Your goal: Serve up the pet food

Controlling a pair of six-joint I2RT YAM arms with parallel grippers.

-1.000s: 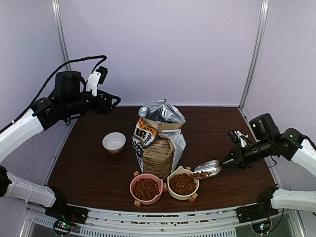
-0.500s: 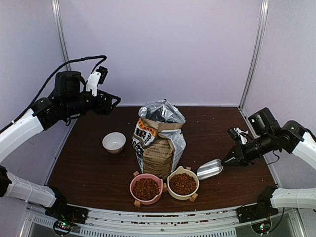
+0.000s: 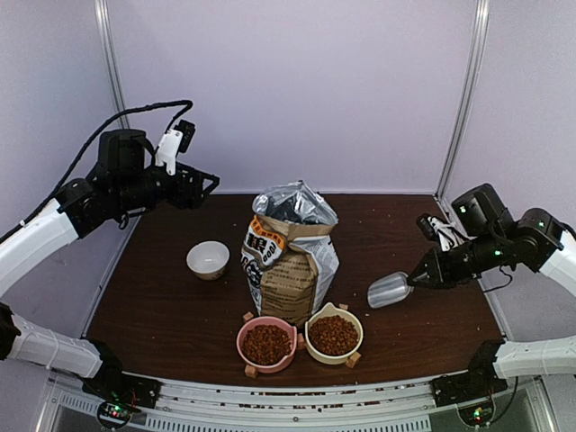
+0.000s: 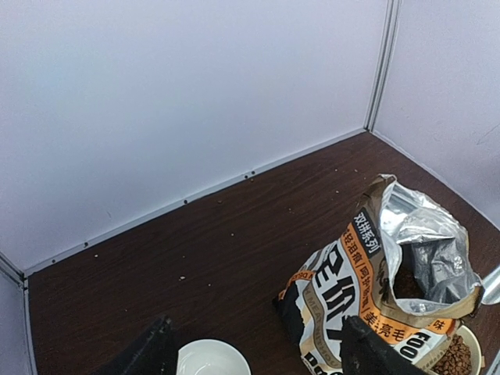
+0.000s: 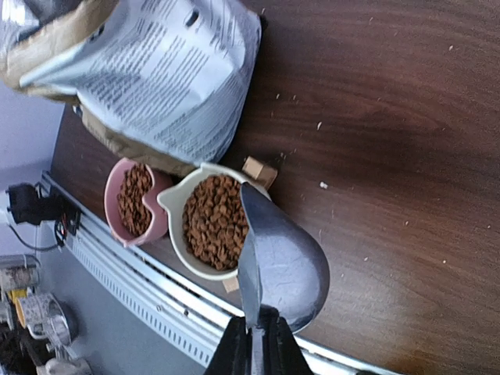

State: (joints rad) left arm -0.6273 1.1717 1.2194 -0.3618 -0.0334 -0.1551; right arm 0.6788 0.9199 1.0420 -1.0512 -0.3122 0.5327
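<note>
Lifting the emptied scoop [image 3: 387, 290] clear of the cream bowl [image 3: 360, 340], my right gripper [image 3: 414, 282] stays clamped on its handle; the pet food [image 3: 334, 335] now lies served, I judge.

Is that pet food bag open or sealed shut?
Open: the bag stands upright, its top spread wide, showing the silver lining inside.

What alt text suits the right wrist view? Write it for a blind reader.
The right claw grips a metal scoop by its handle; it looks empty and hangs by a cream bowl full of pet food. A pink bowl of the same kibble sits alongside on the dark table, near the food bag.
</note>
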